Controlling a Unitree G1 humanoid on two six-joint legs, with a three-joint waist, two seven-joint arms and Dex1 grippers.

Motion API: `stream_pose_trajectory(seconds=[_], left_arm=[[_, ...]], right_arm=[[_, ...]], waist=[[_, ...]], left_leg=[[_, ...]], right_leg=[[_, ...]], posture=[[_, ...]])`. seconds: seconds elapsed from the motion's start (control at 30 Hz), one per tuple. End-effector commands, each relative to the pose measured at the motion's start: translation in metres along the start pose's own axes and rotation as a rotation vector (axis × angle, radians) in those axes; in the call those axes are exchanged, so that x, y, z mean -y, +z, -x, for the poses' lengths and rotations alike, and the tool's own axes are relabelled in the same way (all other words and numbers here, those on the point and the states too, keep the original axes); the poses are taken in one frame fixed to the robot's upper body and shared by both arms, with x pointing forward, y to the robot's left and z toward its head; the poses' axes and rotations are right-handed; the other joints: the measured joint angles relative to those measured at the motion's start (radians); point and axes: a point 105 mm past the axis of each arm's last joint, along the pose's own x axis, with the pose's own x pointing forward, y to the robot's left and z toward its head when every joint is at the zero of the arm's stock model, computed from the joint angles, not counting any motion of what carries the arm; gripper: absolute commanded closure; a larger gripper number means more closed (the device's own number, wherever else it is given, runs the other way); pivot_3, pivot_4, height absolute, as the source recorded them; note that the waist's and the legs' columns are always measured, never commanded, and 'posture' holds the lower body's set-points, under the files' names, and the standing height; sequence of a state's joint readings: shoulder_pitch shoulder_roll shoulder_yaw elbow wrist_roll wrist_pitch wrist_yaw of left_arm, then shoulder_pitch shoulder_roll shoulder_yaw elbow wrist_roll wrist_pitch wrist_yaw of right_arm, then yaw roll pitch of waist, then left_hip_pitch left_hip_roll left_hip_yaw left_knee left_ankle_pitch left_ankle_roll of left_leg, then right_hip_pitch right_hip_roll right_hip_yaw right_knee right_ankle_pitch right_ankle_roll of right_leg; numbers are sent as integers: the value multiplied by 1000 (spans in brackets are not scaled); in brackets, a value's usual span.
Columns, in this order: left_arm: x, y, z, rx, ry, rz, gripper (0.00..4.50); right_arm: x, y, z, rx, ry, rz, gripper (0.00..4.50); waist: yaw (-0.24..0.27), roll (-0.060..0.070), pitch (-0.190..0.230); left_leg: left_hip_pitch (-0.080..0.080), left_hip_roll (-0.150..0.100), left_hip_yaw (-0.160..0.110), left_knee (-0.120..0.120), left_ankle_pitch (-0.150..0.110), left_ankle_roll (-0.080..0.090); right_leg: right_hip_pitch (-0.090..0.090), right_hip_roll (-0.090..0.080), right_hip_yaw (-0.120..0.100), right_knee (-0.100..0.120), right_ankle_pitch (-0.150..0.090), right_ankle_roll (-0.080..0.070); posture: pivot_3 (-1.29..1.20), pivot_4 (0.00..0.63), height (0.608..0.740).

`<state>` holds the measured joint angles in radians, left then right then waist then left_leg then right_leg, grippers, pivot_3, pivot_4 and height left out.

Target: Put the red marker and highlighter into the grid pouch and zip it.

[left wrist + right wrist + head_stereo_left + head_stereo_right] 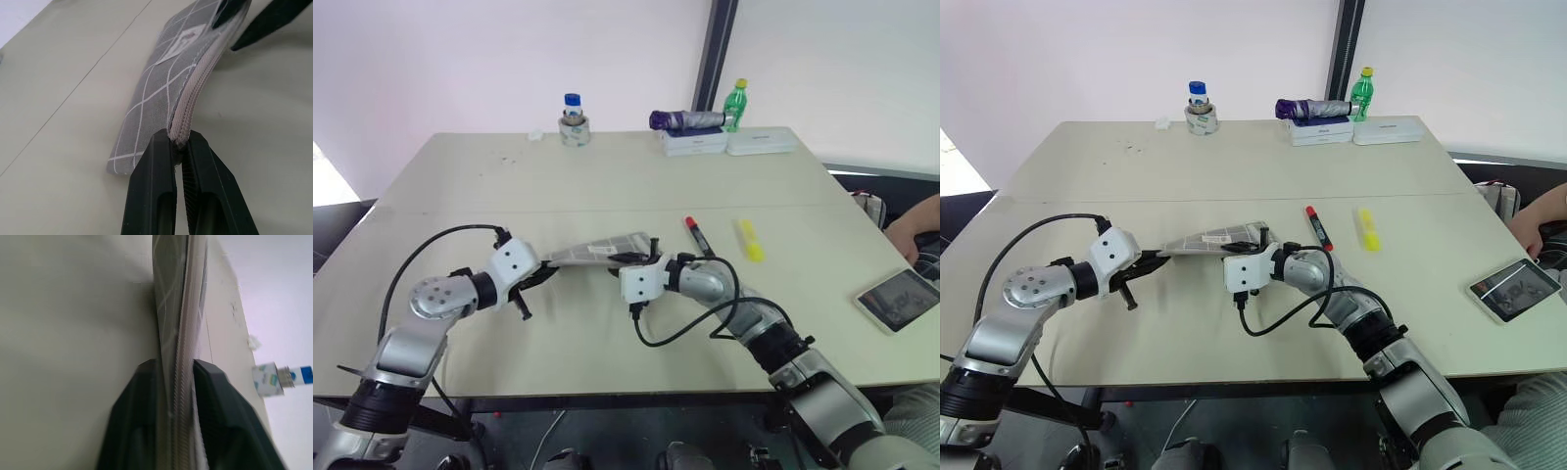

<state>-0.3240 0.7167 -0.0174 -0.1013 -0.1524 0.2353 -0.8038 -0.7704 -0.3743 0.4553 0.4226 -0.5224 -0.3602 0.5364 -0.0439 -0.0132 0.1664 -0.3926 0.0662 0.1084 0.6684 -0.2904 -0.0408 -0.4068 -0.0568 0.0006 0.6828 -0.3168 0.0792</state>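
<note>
Grey grid pouch [599, 249] with white lines held off the tabletop [607, 176], left hand [178, 147] pinching its zipper edge at one end, right hand closing on the opposite end

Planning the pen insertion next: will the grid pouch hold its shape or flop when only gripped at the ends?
The grid pouch is thin fabric, pinched at one end by the left gripper, with the right gripper still closing on the other, so it probably sags if one then lets go. It looks flat, likely light.
</note>
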Motion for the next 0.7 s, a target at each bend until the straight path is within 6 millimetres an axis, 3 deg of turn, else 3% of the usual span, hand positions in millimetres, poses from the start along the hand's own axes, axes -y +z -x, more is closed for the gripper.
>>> stream_pose_trajectory(seconds=[0.03,0.17,0.2,0.4,0.5,0.7], left_arm=[[-1,15,2,49,4,-40,4500],[4,19,5,119,-8,29,4500],[5,19,6,130,-15,37,3701],[10,17,12,164,-33,-41,972],[4,22,13,219,2,-57,972],[-9,20,13,235,82,-119,972]], right_arm=[[16,3,-4,4,-76,1,4471],[21,5,-2,31,-102,-58,4471],[22,5,-1,42,-108,-83,4500],[22,6,7,87,-92,-139,4500],[16,7,9,100,-47,-155,4500],[22,16,11,140,-65,-204,4500]], waist=[[-1,0,0],[-1,0,0],[-1,0,0],[0,0,0],[0,0,0],[-1,0,0]], left_leg=[[0,0,0,0,0,0],[0,0,0,0,0,0],[0,1,0,0,0,0],[0,0,0,0,0,0],[0,0,0,0,0,0],[0,1,0,0,0,0]], right_leg=[[0,0,0,0,0,0],[0,0,0,0,0,0],[0,0,0,0,0,0],[0,0,0,0,0,0],[0,0,0,0,0,0],[0,0,0,0,0,0]], posture=[[0,150,740],[0,150,740],[0,150,740],[0,150,740],[0,150,740],[0,150,740]])
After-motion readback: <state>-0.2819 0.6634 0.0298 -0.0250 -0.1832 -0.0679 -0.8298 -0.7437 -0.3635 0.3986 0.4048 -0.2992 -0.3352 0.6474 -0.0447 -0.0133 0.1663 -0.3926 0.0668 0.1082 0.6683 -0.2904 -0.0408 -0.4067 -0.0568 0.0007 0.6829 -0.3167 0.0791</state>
